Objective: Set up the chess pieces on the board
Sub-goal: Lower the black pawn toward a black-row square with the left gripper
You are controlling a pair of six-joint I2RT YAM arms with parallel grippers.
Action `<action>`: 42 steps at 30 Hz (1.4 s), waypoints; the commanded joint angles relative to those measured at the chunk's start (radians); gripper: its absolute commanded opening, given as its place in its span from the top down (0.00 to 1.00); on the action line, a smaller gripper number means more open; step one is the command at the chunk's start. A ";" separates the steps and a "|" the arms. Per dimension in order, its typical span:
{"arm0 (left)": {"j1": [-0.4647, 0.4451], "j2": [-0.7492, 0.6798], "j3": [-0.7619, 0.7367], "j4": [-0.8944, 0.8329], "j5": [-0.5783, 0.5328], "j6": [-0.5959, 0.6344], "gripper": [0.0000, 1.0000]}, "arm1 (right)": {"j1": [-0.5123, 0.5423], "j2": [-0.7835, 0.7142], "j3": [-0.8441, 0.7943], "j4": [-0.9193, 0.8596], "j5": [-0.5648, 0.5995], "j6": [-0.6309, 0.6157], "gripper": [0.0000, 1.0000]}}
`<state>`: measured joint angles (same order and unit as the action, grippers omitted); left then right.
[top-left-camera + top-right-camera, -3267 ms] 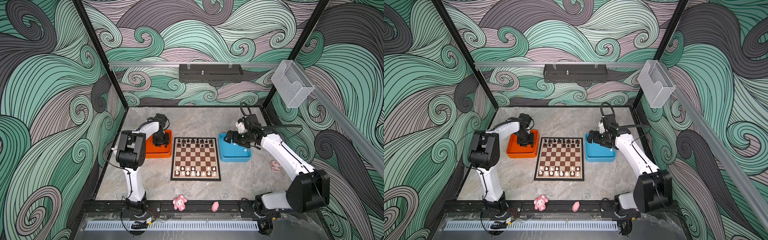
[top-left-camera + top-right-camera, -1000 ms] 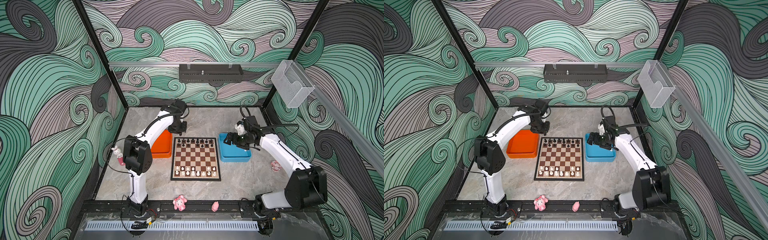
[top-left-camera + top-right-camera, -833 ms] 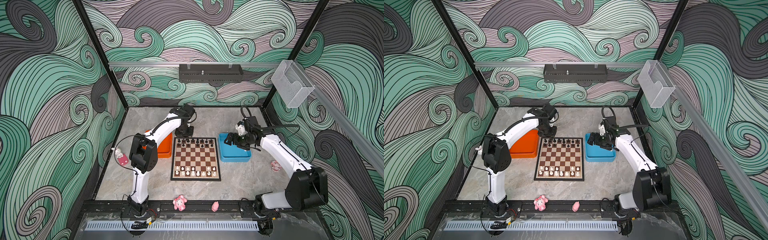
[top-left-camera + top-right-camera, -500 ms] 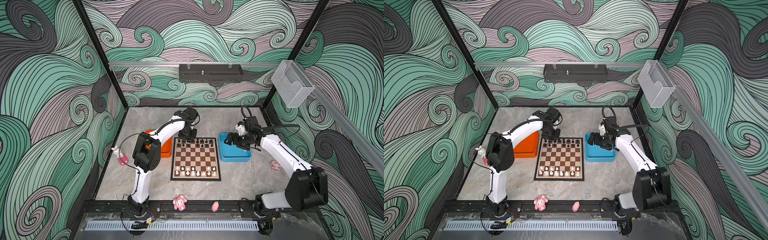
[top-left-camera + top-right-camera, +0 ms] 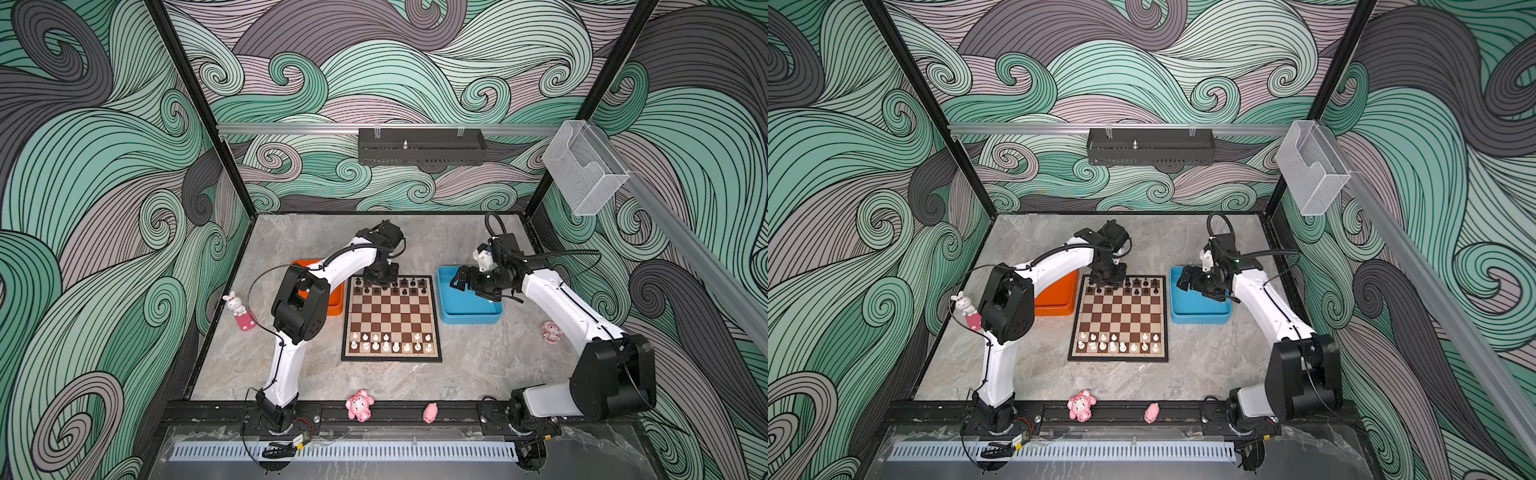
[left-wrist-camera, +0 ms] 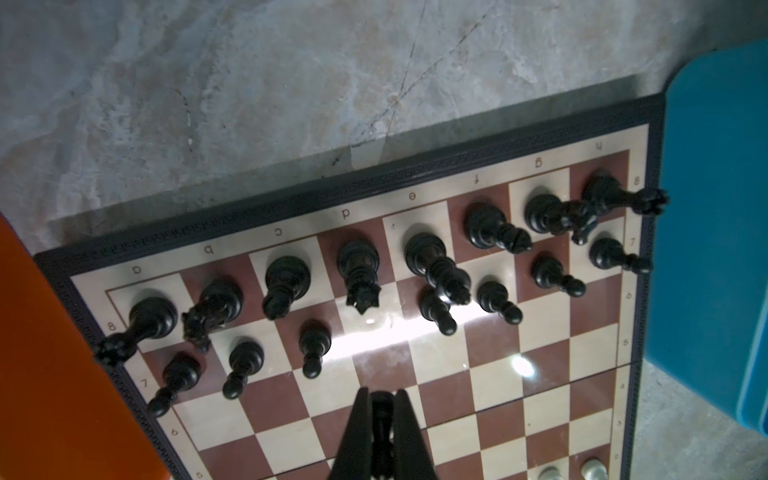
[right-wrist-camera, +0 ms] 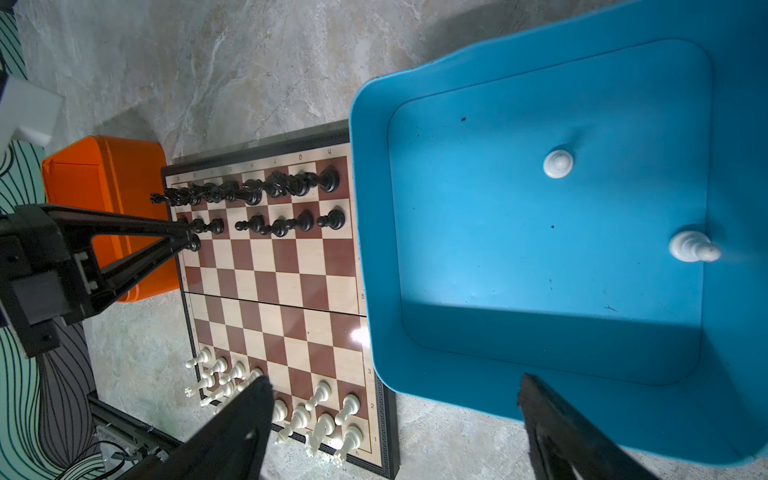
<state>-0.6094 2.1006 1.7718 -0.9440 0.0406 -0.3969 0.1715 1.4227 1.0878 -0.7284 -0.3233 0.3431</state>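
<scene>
Left pincer (image 6: 382, 392) is clamping a glossy black pawn (image 6: 381, 415) above the brown-and-cream checked board (image 6: 490, 399), probably needing lowering into the gap in the black pawn row (image 6: 434, 307); right pincer (image 7: 395, 384) is gaping wide.

Glossy plastic chess pieces (image 6: 286, 276), reflective smooth board (image 6: 540, 324), marble-look tabletop (image 6: 249, 83)

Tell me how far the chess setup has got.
Black's back row is full; its pawn row has one gap. The left gripper is shut on a black piece over the board. Two white pieces sit in the blue tray, below the open right gripper.
</scene>
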 commanded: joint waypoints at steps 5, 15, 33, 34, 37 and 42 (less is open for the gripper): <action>-0.016 0.023 -0.024 0.044 -0.066 -0.033 0.92 | -0.021 -0.011 -0.015 0.004 -0.025 -0.023 0.08; -0.022 0.030 -0.048 0.078 -0.084 -0.054 0.92 | -0.036 -0.012 -0.022 0.006 -0.034 -0.030 0.08; -0.035 0.056 -0.045 0.096 -0.109 -0.081 0.92 | -0.059 -0.014 -0.033 0.006 -0.054 -0.044 0.08; -0.035 0.057 -0.045 0.097 -0.113 -0.082 0.92 | -0.059 -0.013 -0.032 0.005 -0.055 -0.044 0.08; -0.036 0.061 -0.043 0.099 -0.116 -0.084 0.92 | -0.062 -0.011 -0.034 0.005 -0.059 -0.046 0.08; -0.038 0.065 -0.043 0.103 -0.122 -0.090 0.92 | -0.066 -0.010 -0.033 0.006 -0.062 -0.047 0.08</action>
<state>-0.6403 2.1414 1.7195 -0.8425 -0.0593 -0.4656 0.1135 1.4227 1.0676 -0.7208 -0.3744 0.3107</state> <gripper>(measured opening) 0.083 0.920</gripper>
